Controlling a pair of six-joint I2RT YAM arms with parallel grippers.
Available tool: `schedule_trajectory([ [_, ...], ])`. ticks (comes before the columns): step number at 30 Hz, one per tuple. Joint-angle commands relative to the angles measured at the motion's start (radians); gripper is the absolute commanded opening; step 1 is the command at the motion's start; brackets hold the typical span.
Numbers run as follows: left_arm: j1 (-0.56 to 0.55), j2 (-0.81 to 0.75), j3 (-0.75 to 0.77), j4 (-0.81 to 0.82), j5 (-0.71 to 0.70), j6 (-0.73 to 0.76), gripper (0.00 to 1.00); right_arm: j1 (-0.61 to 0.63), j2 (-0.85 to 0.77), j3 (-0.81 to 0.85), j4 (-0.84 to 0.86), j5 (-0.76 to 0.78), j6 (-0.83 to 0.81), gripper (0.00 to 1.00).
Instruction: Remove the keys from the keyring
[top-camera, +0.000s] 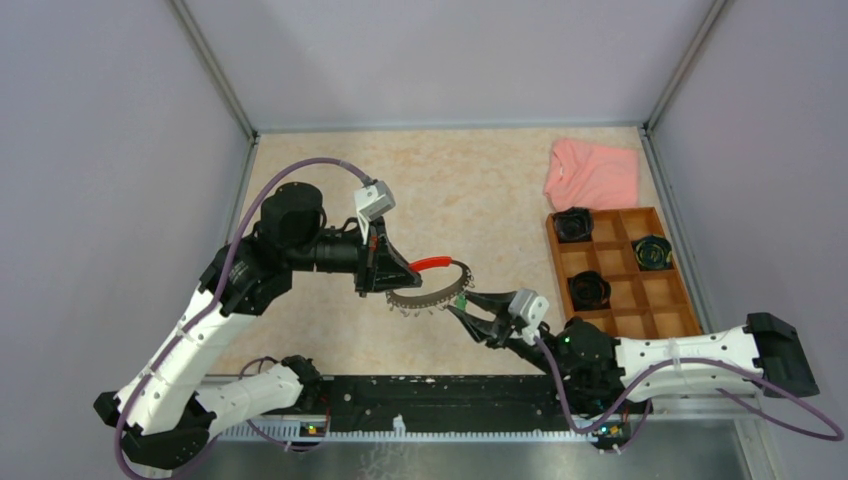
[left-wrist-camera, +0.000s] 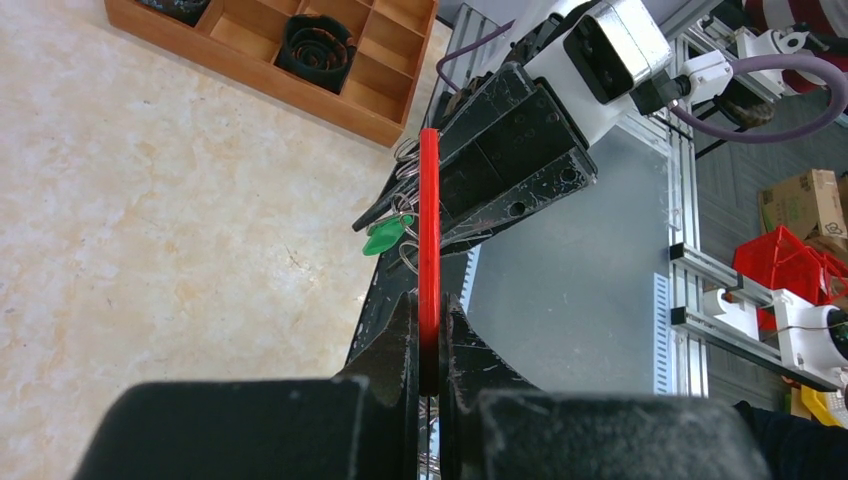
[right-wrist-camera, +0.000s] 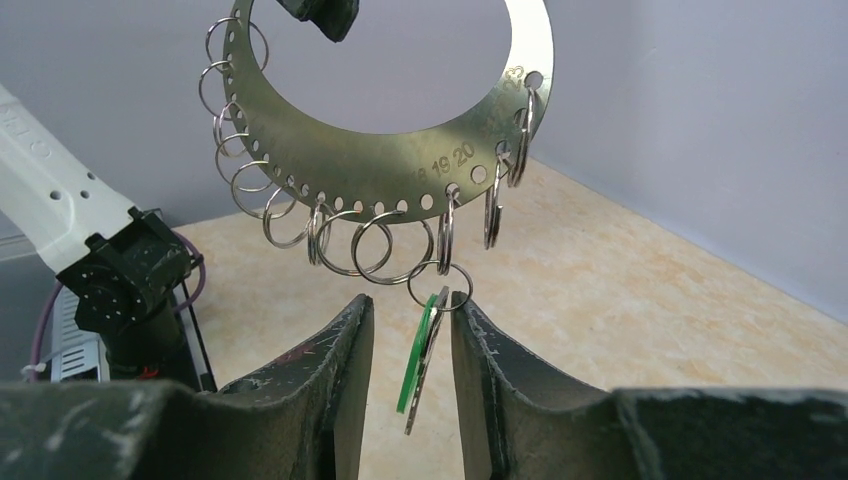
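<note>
The keyring (top-camera: 432, 296) is a flat grey metal hoop with a red sleeve (top-camera: 433, 264), held up above the table. My left gripper (top-camera: 398, 272) is shut on the red sleeve (left-wrist-camera: 429, 230), seen edge-on in the left wrist view. In the right wrist view the hoop (right-wrist-camera: 400, 150) carries several small split rings. The keys (right-wrist-camera: 420, 355), one with a green head, hang from one ring between my right gripper's (right-wrist-camera: 408, 325) open fingers (right-wrist-camera: 500, 365). Neither finger clamps them. The green head also shows in the top view (top-camera: 461, 299) and the left wrist view (left-wrist-camera: 383, 237).
A wooden compartment tray (top-camera: 667, 292) at the right holds three black coiled bundles (top-camera: 589, 290). A pink cloth (top-camera: 592, 172) lies behind it. Grey walls enclose the table; a black rail (top-camera: 420, 400) runs along the near edge.
</note>
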Motion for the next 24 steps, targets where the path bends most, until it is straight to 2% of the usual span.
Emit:
schedule_trajectory([
  [1, -0.007, -0.01, 0.012, 0.053, 0.016, -0.023, 0.0, 0.016, 0.012, 0.033, 0.064, 0.015, -0.011, 0.33],
  [4, -0.008, -0.012, 0.009, 0.054, 0.016, -0.024, 0.0, 0.016, 0.014, 0.029, 0.074, 0.022, -0.011, 0.25],
  [7, -0.009, -0.017, 0.005, 0.053, 0.006, -0.021, 0.0, 0.017, 0.014, 0.04, 0.049, 0.046, -0.009, 0.07],
  [9, -0.009, -0.027, -0.004, 0.054, -0.01, -0.013, 0.0, 0.016, 0.007, 0.055, -0.004, 0.063, -0.001, 0.0],
  [15, -0.009, -0.078, -0.092, 0.091, -0.077, 0.02, 0.0, 0.015, -0.024, 0.121, -0.268, 0.066, 0.069, 0.0],
  [24, -0.009, -0.165, -0.214, 0.174, -0.107, 0.081, 0.0, 0.016, 0.05, 0.276, -0.645, 0.107, 0.16, 0.0],
])
